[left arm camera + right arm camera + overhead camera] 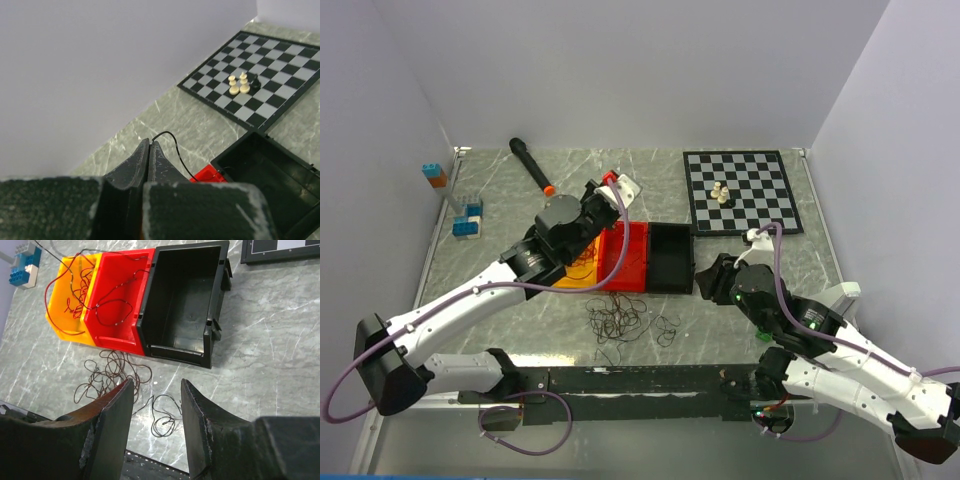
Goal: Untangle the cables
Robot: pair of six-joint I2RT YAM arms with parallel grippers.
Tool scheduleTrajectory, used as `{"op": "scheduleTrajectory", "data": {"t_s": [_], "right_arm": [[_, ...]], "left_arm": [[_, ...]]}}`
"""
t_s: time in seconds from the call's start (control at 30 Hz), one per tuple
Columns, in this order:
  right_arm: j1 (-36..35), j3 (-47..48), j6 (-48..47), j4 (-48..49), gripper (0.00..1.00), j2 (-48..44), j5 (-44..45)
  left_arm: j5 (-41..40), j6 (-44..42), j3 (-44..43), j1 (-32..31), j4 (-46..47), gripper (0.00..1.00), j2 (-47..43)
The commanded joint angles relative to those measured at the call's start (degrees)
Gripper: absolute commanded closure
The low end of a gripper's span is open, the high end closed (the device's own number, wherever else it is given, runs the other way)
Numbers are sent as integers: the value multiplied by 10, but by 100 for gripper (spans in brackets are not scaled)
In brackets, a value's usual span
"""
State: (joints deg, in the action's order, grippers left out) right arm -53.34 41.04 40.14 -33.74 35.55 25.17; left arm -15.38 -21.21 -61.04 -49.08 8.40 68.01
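Left hand point(150, 142) pinching dark cable point(176, 145), seemingly, right hand point(156, 386) spread

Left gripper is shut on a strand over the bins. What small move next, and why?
Probably raise the left gripper slowly. It pinches a dark wire that trails down towards the red bin, where other wires lie looped, so it may not be free yet. The black bin beside it is empty.
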Motion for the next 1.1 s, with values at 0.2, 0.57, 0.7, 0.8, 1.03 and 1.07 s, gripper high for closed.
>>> {"op": "scheduleTrajectory", "data": {"t_s": [0.2, 0.57, 0.7, 0.8, 1.03, 1.07], "right_arm": [[5, -14, 8, 26, 50, -5, -4], [10, -22, 12, 35, 50, 9, -14], [10, -28, 16, 35, 50, 4, -17], [11, -31, 16, 31, 50, -1, -15], [19, -34, 13, 40, 50, 3, -26], [20, -32, 9, 41, 50, 7, -28]], "left_arm": [[-41, 38, -46, 57, -55, 99, 49], [47, 27, -33, -7, -124, 99, 75], [54, 25, -35, -14, -152, 99, 104], [7, 25, -60, -13, -200, 99, 143], [6, 40, -82, 21, -240, 97, 187], [10, 42, -82, 22, -239, 92, 189]]}}
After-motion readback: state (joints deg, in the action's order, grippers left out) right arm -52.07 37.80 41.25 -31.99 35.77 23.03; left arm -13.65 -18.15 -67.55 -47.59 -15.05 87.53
